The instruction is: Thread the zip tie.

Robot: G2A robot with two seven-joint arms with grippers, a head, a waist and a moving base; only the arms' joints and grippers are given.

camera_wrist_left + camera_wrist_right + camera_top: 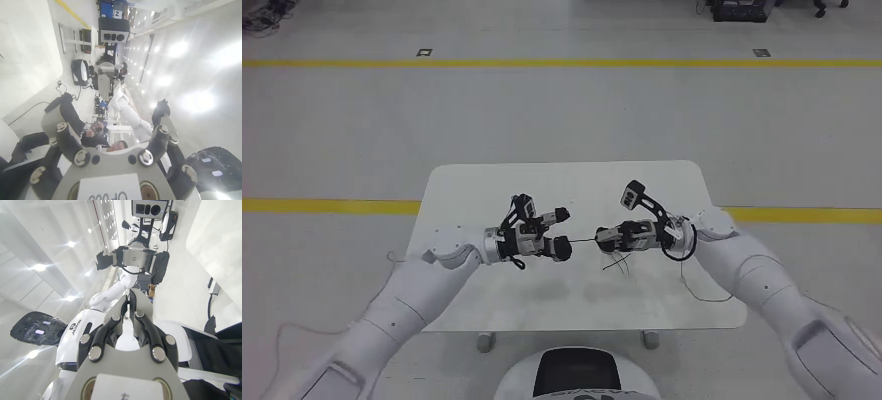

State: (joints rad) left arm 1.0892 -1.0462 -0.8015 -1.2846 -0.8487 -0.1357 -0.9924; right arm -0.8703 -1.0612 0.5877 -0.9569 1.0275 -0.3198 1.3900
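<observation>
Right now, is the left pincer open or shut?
Open. The left pincer has its fingers spread wide apart in the left wrist view.

Glossy white arms (402, 300) end in grey plates (117, 370) (silver screws (96, 351), black links (149, 326)) with black cables (685, 250).

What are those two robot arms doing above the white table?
The robot is working on threading a zip tie. Its right end effector is shut on what looks like the thin black zip tie, which pokes out toward the other arm. The left end effector faces it above the white table with its fingers wide open, holding nothing. The tie's tip sits close to that open end effector, not yet gripped by it.
</observation>
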